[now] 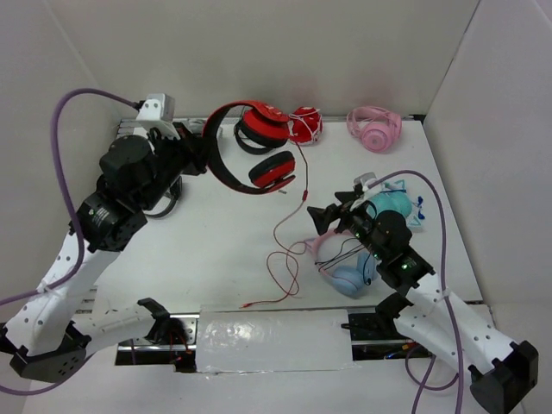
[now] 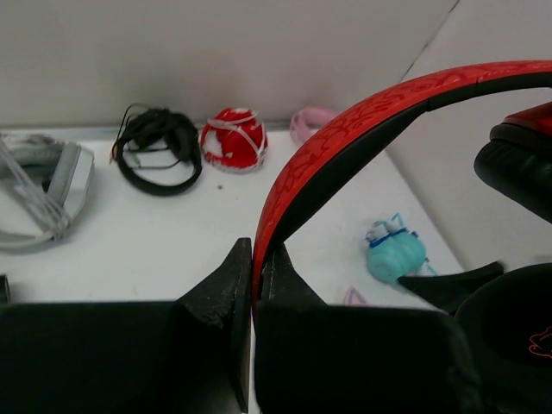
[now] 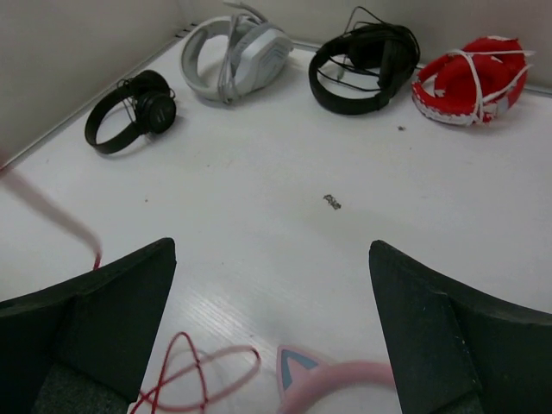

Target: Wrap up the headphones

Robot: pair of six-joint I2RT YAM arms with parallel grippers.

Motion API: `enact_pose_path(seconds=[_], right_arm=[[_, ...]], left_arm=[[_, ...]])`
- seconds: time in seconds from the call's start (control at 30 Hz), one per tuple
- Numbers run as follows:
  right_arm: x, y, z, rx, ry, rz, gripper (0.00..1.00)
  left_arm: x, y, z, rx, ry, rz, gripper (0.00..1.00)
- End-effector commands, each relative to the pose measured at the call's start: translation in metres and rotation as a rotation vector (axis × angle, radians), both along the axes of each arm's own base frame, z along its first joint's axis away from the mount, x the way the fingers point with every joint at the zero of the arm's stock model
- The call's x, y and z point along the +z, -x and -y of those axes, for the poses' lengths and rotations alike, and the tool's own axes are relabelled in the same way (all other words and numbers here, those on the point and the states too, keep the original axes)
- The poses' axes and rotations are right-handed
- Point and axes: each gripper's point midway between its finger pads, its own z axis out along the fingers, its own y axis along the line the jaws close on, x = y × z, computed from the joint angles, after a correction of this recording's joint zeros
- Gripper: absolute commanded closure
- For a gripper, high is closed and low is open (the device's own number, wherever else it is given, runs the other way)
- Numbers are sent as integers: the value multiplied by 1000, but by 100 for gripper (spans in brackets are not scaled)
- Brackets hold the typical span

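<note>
Left fingers [image 2: 220, 289] clench the stiff headband [image 2: 345, 138], holding the headphones [image 1: 263, 129] aloft far left; right fingers [image 3: 112, 302] gape. The limp-looking cable [image 1: 276, 229], trailing onto the tabletop [image 1: 216, 259], probably wants a gentle pinch.

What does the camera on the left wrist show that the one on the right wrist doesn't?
Only the left wrist view: the red headphones, their band pinched in the shut left gripper, plus a teal pair and a pink pair. Only the right wrist view: the open right gripper, a small black pair, the loose red cable and a pink cat-ear band. Both: a white pair, a larger black pair and a folded red pair tied with white cord.
</note>
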Motion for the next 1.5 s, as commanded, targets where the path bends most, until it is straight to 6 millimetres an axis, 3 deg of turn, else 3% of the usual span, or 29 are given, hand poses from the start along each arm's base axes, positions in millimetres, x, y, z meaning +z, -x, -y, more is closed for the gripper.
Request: enact_pose_path(seconds=[0.0, 0.03, 0.07, 0.1, 0.13, 0.2, 0.23, 0.27, 0.33, 0.4, 0.43, 0.53, 0.6, 0.73, 0.77, 0.83, 0.97, 1.03, 1.13, 1.3, 1.4, 1.47], right_arm=[[25, 0, -15, 65, -91, 206, 0], [23, 3, -18, 90, -110, 227, 0], [2, 8, -22, 116, -105, 215, 0], [8, 12, -26, 139, -139, 255, 0], [2, 12, -27, 139, -141, 241, 0], [-14, 12, -34, 156, -125, 176, 0], [-20, 13, -36, 158, -121, 155, 0], [-27, 15, -40, 167, -113, 130, 0], [-41, 12, -34, 106, -133, 82, 0], [-39, 9, -24, 36, -185, 84, 0], [-40, 1, -10, -59, -220, 70, 0], [-35, -10, 25, -261, -289, 43, 0], [-30, -3, 28, -240, -264, 57, 0], [-30, 18, -3, -31, -196, 19, 0], [-47, 26, -17, 49, -148, -48, 0], [-54, 38, -35, 127, -117, -88, 0], [-90, 51, -55, 130, -30, -162, 0], [-96, 47, -54, 69, -10, -157, 0], [-80, 49, -68, 76, -7, -77, 0], [-61, 36, -78, 84, 22, 15, 0], [-37, 36, -89, 152, -43, 85, 0], [-36, 28, -92, 168, -46, 98, 0]], left_arm=[[70, 10, 0, -10, 114, 144, 100], [90, 13, 0, -15, 135, 176, 100], [99, 13, 1, -18, 144, 188, 100], [105, 9, 5, -19, 144, 193, 100], [129, 15, 2, -27, 172, 235, 100], [140, 11, 7, -36, 170, 248, 100], [159, 16, 3, -35, 192, 285, 100], [166, 16, 2, -31, 188, 302, 100], [180, 12, -1, 3, 199, 324, 100], [186, 7, -5, 36, 191, 349, 100], [190, 7, -9, 60, 192, 363, 100], [189, 5, -14, 89, 183, 370, 100], [189, 3, -16, 104, 181, 386, 100], [190, -4, -18, 138, 179, 390, 100], [188, -8, -17, 145, 168, 390, 100], [191, -11, -17, 154, 168, 396, 100], [196, -16, -24, 206, 152, 422, 100], [194, -17, -24, 209, 152, 423, 100], [189, -15, -23, 197, 154, 417, 100], [177, -20, -18, 188, 140, 387, 100], [169, -26, -13, 189, 143, 364, 100], [167, -27, -9, 172, 147, 354, 100]])
